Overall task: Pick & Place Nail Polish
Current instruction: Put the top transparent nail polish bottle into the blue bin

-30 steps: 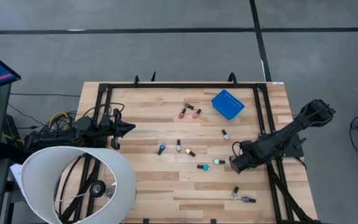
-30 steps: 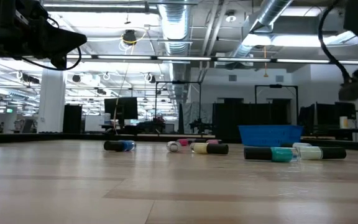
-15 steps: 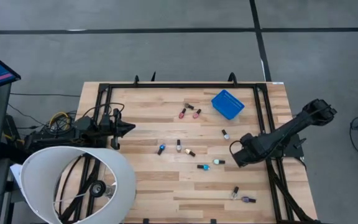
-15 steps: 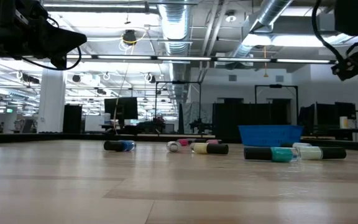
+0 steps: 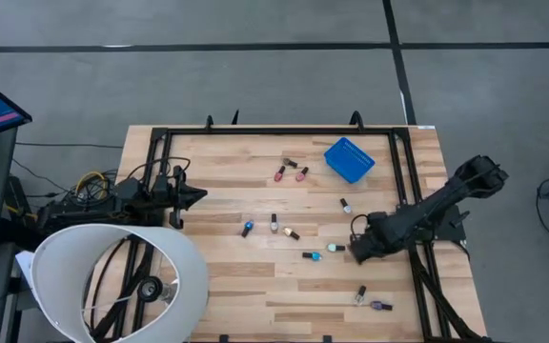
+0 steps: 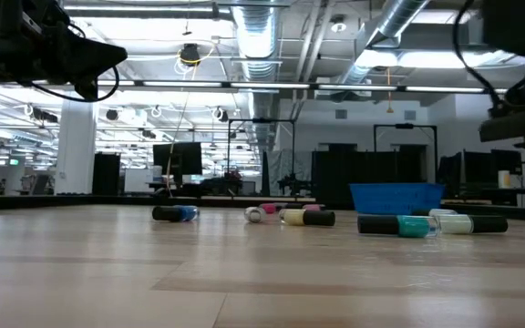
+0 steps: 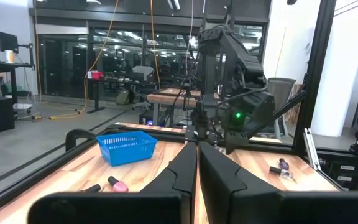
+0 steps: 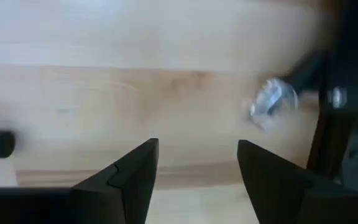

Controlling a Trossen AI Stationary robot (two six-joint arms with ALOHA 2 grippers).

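Right gripper (image 5: 355, 251) lower, beside black-capped nail polish (image 5: 335, 248).

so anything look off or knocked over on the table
Every nail polish bottle visible lies tipped on its side, scattered across the wooden table; none is in the blue bin. Nothing looks spilled or broken.

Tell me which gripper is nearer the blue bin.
Right. The right gripper is open over the table's right side, short of the blue bin. The left gripper waits shut, farther away at the left edge.
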